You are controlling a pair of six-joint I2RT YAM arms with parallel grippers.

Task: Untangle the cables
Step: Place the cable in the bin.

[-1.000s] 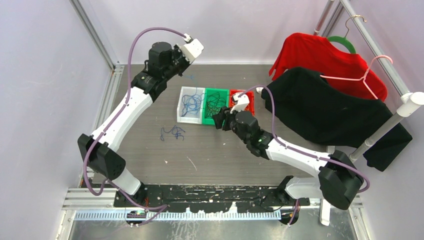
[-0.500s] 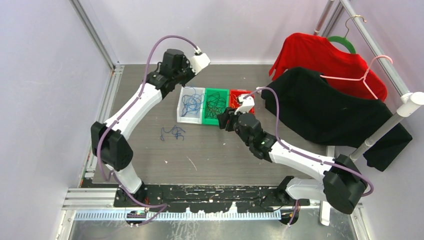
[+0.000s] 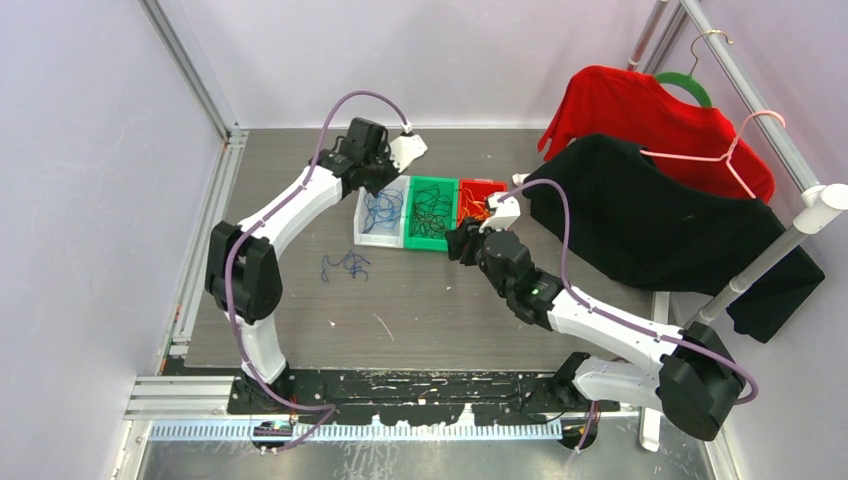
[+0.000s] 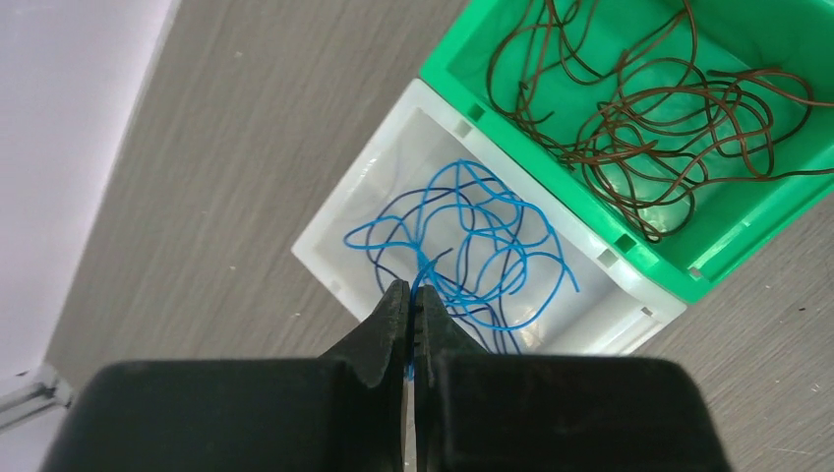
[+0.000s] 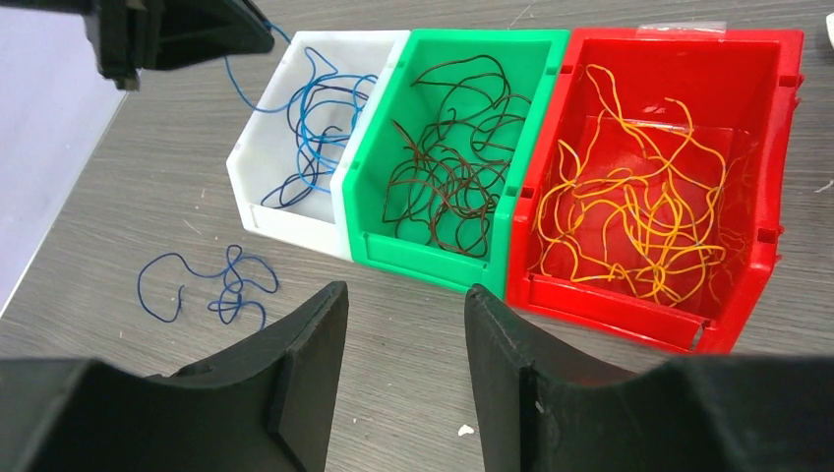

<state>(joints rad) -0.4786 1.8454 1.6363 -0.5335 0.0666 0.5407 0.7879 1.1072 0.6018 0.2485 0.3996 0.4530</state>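
The table top [image 3: 420, 310] is grey with wood lines. Pale purple walls [image 3: 80, 150] stand around it, with silver metal bars [image 3: 185, 70] in the corners. On the right is a rack with a white pole [image 3: 790, 235]. A red shirt [image 3: 640, 110] hangs there on a green hanger [image 3: 690, 88], and a black shirt [image 3: 650, 220] on a pink hanger [image 3: 740, 140].

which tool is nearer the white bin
Left. The left tool is over the edge of the white bin, shut on a blue cable trailing into it. The right tool hangs open on the near side of the green bin and red bin.
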